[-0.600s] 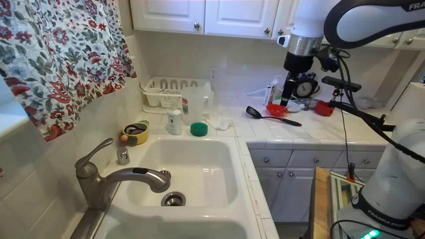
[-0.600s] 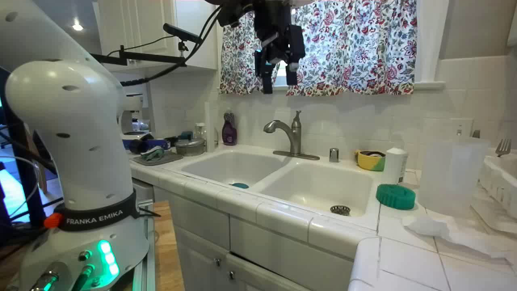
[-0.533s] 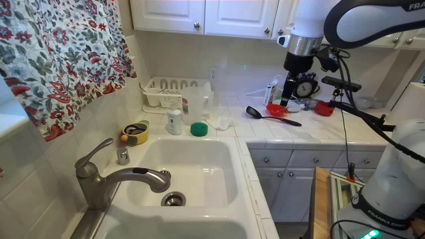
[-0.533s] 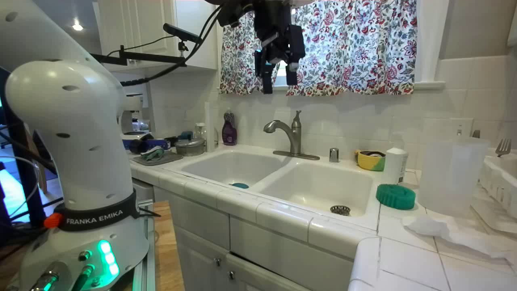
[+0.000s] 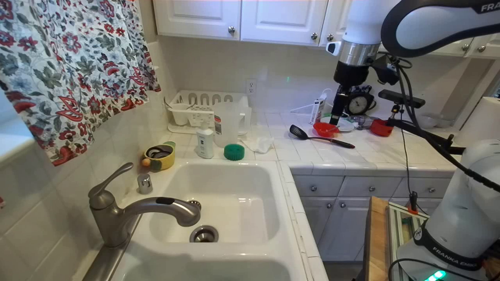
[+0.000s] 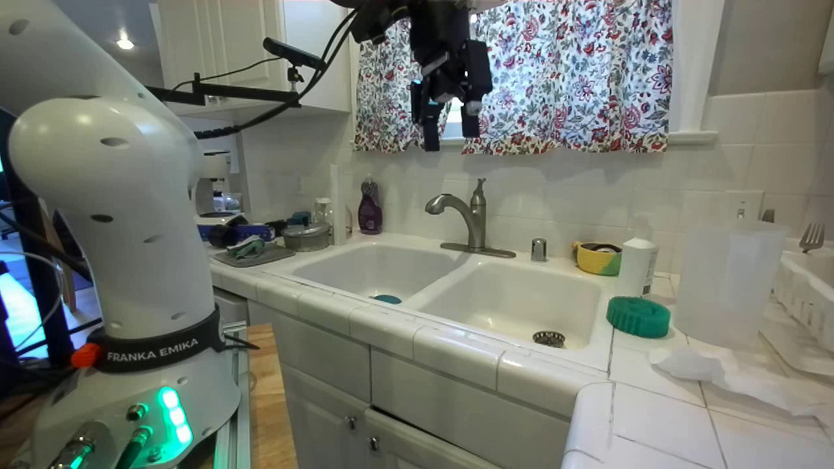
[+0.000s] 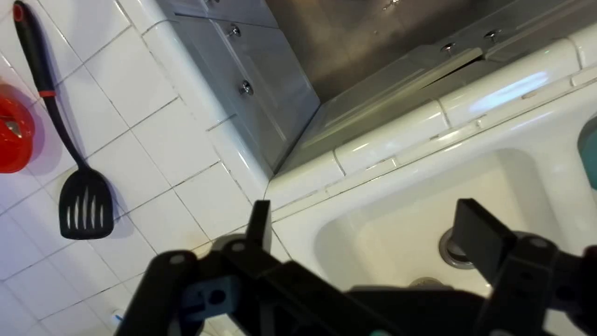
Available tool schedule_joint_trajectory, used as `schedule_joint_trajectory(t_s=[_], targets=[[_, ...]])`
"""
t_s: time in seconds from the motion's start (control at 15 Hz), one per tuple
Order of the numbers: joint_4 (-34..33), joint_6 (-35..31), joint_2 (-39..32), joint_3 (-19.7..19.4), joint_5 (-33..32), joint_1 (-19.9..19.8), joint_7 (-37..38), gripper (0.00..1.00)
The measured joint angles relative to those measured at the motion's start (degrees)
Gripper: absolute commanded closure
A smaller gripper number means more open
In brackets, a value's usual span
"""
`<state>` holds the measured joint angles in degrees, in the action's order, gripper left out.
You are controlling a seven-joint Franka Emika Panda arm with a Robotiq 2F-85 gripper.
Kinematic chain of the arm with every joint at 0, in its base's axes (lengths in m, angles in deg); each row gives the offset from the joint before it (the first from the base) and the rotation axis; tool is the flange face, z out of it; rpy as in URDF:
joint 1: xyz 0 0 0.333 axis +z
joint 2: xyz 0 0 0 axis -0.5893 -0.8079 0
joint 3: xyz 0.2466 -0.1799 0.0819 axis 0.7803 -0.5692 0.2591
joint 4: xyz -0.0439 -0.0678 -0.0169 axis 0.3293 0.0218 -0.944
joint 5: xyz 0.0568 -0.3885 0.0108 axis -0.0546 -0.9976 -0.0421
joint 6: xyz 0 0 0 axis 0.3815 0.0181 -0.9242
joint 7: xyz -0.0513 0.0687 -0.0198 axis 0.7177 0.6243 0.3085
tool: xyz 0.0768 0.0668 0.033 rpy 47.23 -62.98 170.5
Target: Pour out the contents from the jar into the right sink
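Note:
The right sink (image 5: 244, 210) is a white basin with a round metal drain; it also shows in the wrist view (image 7: 382, 242) and in an exterior view (image 6: 515, 299). A tall translucent white container (image 5: 228, 130), probably the jar, stands upright on the counter past the sink, also visible in an exterior view (image 6: 723, 286). Its contents cannot be made out. My gripper (image 7: 364, 205) is open and empty, fingers wide apart. It hangs high above the counter and sink, pointing down, apart from the jar, also seen in both exterior views (image 5: 334, 121) (image 6: 451, 137).
A green lid-like disc (image 6: 638, 317), white bottle (image 6: 637, 267) and crumpled paper (image 5: 259, 145) lie around the jar. The dish rack (image 5: 191, 113) is behind it. The faucet (image 5: 160, 210) reaches over the sink. A black slotted spatula (image 7: 86, 205) and red bowl (image 7: 14, 135) lie on the counter.

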<state>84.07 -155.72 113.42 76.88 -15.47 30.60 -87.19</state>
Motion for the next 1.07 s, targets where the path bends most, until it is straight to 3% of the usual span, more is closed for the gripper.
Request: schedule_joint_trajectory(t_s=[0.33, 0.53, 0.8, 1.07], targets=[[-0.17, -0.70, -0.34, -0.34, 0.00, 0.08, -0.21, 0.00], [-2.29, -3.84, -3.40, -3.42, 0.01, 0.57, -5.00, 0.00], [-9.62, -7.63, -12.40, -8.63, 1.59, 2.35, -14.46, 0.00], [-20.74, -8.22, -24.14, -10.40, 4.59, 3.41, -22.18, 0.00]])
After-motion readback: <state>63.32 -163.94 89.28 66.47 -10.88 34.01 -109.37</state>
